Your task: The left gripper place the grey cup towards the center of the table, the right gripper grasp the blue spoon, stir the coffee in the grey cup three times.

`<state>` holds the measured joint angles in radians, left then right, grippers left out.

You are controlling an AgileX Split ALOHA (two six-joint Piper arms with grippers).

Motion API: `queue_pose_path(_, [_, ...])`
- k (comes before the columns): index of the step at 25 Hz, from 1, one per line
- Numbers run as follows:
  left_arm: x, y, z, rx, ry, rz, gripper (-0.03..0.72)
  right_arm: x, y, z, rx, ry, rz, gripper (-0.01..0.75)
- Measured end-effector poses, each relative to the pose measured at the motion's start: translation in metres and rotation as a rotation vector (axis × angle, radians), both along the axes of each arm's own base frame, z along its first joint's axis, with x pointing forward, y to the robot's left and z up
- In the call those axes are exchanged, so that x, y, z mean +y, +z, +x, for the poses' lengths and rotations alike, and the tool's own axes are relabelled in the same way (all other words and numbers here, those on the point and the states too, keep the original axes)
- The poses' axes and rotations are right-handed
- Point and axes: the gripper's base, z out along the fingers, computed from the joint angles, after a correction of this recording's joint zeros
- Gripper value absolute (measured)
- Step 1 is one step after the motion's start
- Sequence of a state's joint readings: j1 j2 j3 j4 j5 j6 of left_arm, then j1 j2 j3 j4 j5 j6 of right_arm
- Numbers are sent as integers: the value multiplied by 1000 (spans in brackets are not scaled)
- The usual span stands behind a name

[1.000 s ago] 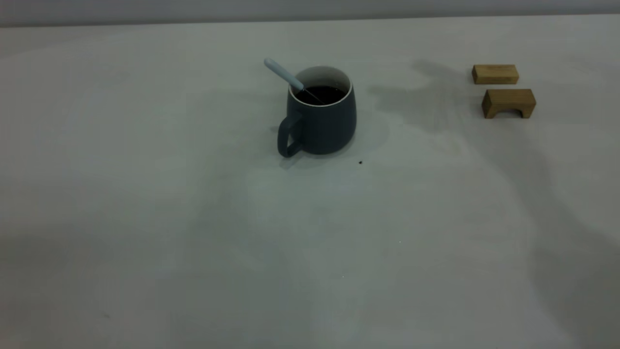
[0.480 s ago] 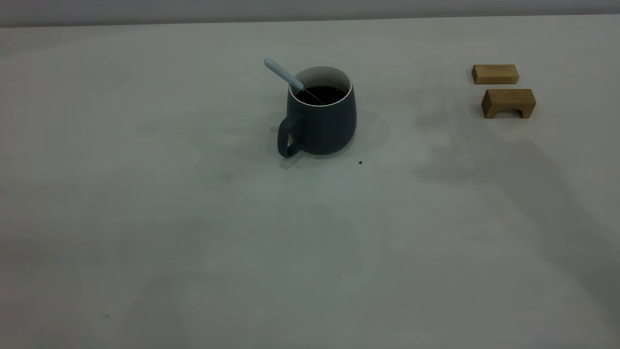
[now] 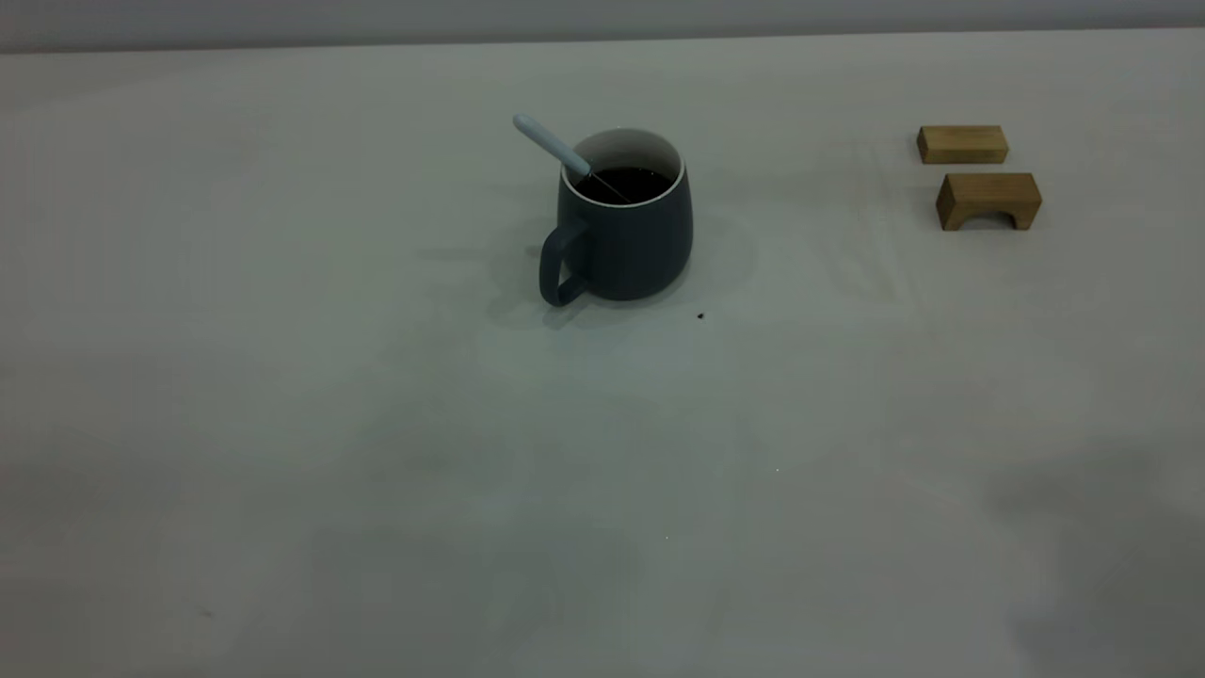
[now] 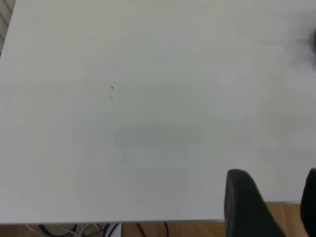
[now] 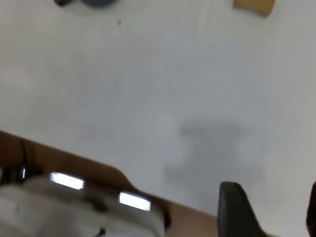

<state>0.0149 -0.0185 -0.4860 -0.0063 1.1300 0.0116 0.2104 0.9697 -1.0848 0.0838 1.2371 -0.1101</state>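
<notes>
1. The table (image 3: 377, 452) is a wide, pale grey-white matte surface that fills nearly the whole exterior view; soft shadows lie across its near right part.
2. The grey cup (image 3: 626, 235) stands upright on the table, a little left of centre and toward the far side; its loop handle points near-left; its white interior shows above the coffee (image 3: 623, 184), a dark flat pool inside.
3. Two wooden blocks (image 3: 988, 200) sit at the far right, well apart from the cup; one is a plain bar, the nearer one has an arched underside; they lie close together but not touching.
4. The left gripper (image 4: 269, 205) shows only in its wrist view, over the table's edge and away from the cup; its two black fingers are spread with bare table between them, grasping nothing.
5. The right gripper (image 5: 269, 210) likewise hangs by the table's edge, far from the cup; its fingers are parted and empty.
6. The blue spoon (image 3: 551, 144) rests in the cup, leaning on the rim; its pale handle slants up to the far left; its thin neck dips into the coffee.
7. A tiny dark speck (image 3: 701, 316) lies on the table just near-right of the cup.
</notes>
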Motion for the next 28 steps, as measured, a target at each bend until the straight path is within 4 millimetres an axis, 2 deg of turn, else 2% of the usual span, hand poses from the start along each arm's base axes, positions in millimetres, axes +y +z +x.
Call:
queue_pose_path(4, [0, 0, 0, 0, 0, 0, 355, -17, 13, -76, -222, -5, 43, 363])
queue_pose_path(6, [0, 0, 0, 0, 0, 0, 355, -26, 12, -113, -339, -36, 57, 353])
queue_pose_path(9, [0, 0, 0, 0, 0, 0, 355, -35, 1, -154, -477, -88, 38, 333])
queue_pose_path(12, [0, 0, 0, 0, 0, 0, 355, -38, -16, -177, -549, -124, 27, 316])
queue_pose_path(16, [0, 0, 0, 0, 0, 0, 355, -39, -40, -185, -558, -140, 17, 289])
queue_pose_path(23, [0, 0, 0, 0, 0, 0, 355, -38, -88, -173, -454, -140, -5, 246])
queue_pose_path(28, [0, 0, 0, 0, 0, 0, 355, -38, -104, -164, -416, -143, -15, 244])
